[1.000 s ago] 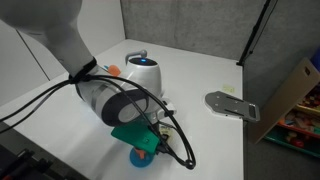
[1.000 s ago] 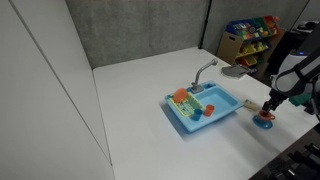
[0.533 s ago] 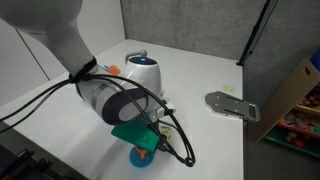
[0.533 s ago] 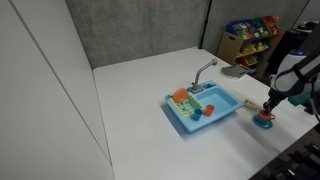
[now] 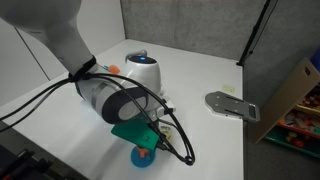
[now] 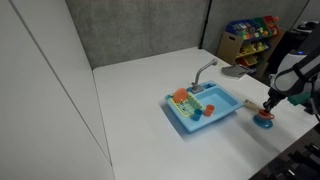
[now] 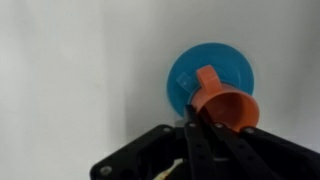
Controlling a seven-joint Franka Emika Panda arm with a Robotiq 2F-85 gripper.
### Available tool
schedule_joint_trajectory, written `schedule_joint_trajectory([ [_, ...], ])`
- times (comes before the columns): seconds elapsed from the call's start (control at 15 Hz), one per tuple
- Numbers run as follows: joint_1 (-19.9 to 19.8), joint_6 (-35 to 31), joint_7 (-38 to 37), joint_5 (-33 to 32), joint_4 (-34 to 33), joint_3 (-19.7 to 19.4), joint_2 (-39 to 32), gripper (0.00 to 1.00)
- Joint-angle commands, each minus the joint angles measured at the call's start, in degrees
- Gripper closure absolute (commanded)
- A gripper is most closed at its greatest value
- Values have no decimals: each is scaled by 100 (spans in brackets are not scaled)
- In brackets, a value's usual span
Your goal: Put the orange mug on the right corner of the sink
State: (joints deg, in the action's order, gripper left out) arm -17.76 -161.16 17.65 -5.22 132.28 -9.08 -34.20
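The tiny orange mug (image 7: 226, 108) stands on a round blue saucer (image 7: 205, 68), its handle pointing away from the wrist. My gripper (image 7: 203, 120) is shut on the mug, with the black fingers (image 7: 192, 135) pinched on the near wall of its rim. In an exterior view the gripper (image 6: 267, 109) hangs over the saucer (image 6: 264, 123) on the white table, to the right of the light blue sink (image 6: 222, 109) and apart from it. From the opposite side the arm covers most of the mug; only the saucer (image 5: 141, 158) and a bit of orange show.
The sink holds an orange dish (image 6: 181, 96) and small items, with a grey faucet (image 6: 205, 70) at its back. A shelf of colourful toy bins (image 6: 250, 38) stands behind. A flat grey object (image 5: 230, 103) lies on the table near a cardboard box (image 5: 296, 98).
The jaws have closed on the mug's rim. The arm, mug and saucer stay in the same place.
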Motion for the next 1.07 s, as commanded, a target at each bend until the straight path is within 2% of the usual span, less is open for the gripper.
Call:
schedule_joint_trajectory([
  [0.0, -258, 54, 173, 8, 215, 152, 290, 96],
  [0.6, -935, 353, 681, 491, 537, 664, 999, 96],
  [1.0, -890, 680, 697, 1175, 479, 809, 1402, 96],
])
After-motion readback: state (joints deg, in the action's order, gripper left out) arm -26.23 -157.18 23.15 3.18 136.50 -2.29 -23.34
